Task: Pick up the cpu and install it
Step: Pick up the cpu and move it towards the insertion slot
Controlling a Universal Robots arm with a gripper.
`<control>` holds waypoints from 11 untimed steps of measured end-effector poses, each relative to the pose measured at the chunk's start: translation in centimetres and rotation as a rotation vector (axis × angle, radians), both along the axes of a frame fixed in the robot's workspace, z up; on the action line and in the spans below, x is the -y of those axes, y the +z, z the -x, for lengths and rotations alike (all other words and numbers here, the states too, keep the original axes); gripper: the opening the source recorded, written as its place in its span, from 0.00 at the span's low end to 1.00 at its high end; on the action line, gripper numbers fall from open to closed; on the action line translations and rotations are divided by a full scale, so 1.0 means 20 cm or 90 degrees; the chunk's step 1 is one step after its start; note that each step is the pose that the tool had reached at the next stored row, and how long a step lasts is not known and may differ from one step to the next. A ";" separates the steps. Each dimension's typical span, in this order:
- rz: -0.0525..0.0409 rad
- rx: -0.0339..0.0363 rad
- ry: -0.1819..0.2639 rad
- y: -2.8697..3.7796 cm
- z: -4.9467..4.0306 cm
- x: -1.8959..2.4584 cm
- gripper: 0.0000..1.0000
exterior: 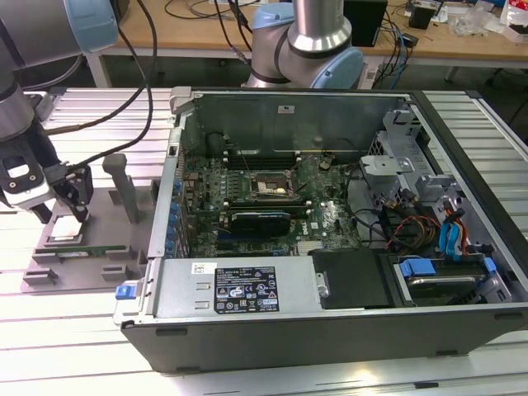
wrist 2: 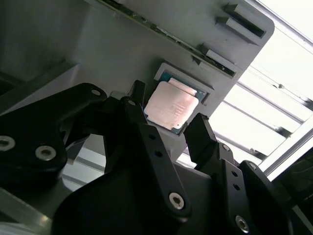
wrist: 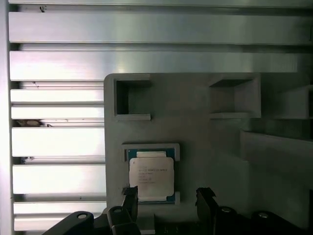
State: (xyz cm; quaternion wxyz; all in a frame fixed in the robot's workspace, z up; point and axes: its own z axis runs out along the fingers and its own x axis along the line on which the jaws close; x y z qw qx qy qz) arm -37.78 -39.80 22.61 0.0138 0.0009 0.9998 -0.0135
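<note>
While the cpu [wrist: 151, 175] is lying flat in its shallow seat on the grey holder plate [wrist: 195, 132], the gripper [wrist: 167, 198] is hanging just above it with its jaws spread apart, gripping nothing. In both wrist views its black fingers [wrist 2: 138, 95] are standing one to each side of the chip. In the exterior view the plate is sitting beside the open computer case [exterior: 330, 322], off its side at the exterior view's left.
</note>
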 end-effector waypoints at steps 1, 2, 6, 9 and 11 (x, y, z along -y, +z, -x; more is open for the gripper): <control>0.0000 0.0000 0.000 -0.003 0.000 0.000 0.60; 0.0000 0.0000 0.000 -0.005 0.000 0.000 0.60; 0.0000 0.0000 0.000 -0.026 0.000 0.000 0.60; 0.0000 0.0000 0.000 -0.047 0.000 0.000 0.60; 0.0000 0.0000 0.000 -0.056 0.000 0.000 0.60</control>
